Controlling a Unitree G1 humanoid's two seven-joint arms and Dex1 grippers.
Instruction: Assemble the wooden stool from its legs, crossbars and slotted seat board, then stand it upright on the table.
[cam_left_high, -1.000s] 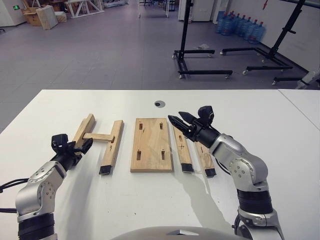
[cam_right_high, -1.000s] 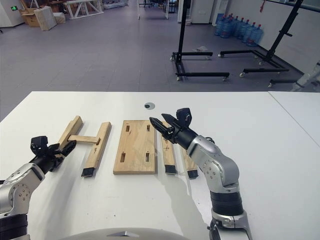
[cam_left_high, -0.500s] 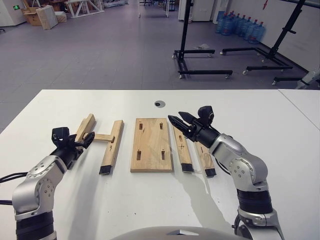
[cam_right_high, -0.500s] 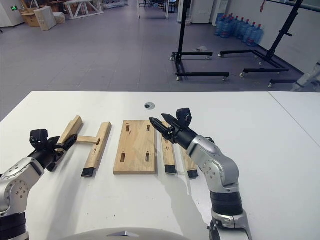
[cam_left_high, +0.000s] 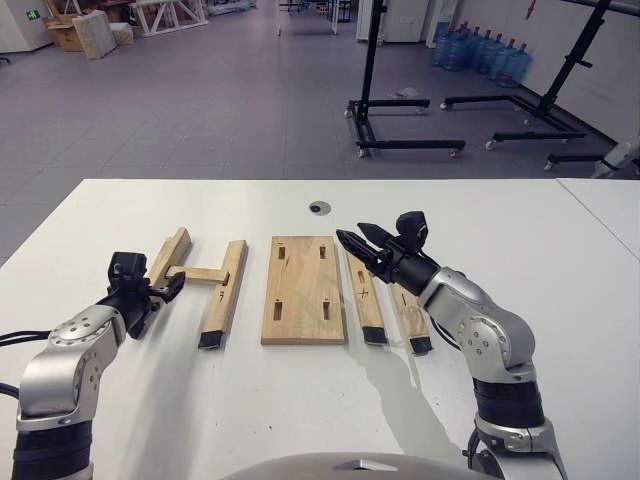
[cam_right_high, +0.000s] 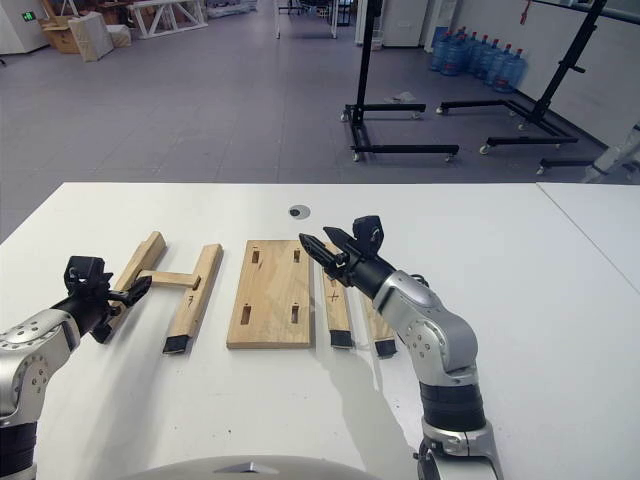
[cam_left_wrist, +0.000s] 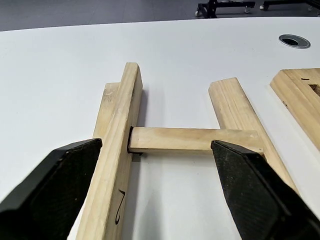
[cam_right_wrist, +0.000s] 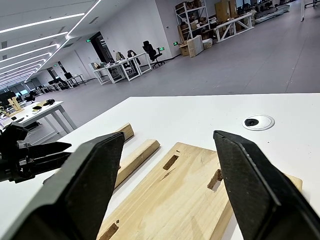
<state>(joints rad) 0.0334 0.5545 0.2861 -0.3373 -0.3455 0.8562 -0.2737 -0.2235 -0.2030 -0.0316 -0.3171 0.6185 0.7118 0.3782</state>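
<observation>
Flat at the middle of the table (cam_left_high: 520, 230): 4 legs (cam_left_high: 222, 295), 2 crossbars (cam_left_high: 200, 272), 1 seat board (cam_left_high: 303, 290).
One crossbar joins the left two legs. Both sets of fingers spread, empty: left gripper (cam_left_high: 162, 292) at the outermost leg, right gripper (cam_left_high: 352, 234) by the board's right edge.

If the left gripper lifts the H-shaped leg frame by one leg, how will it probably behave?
The frame looks like stiff solid wood, so it should not flex. Held by one leg, it would probably hang lopsided, and the crossbar joint might loosen. Flat-sided, it should not roll.
</observation>
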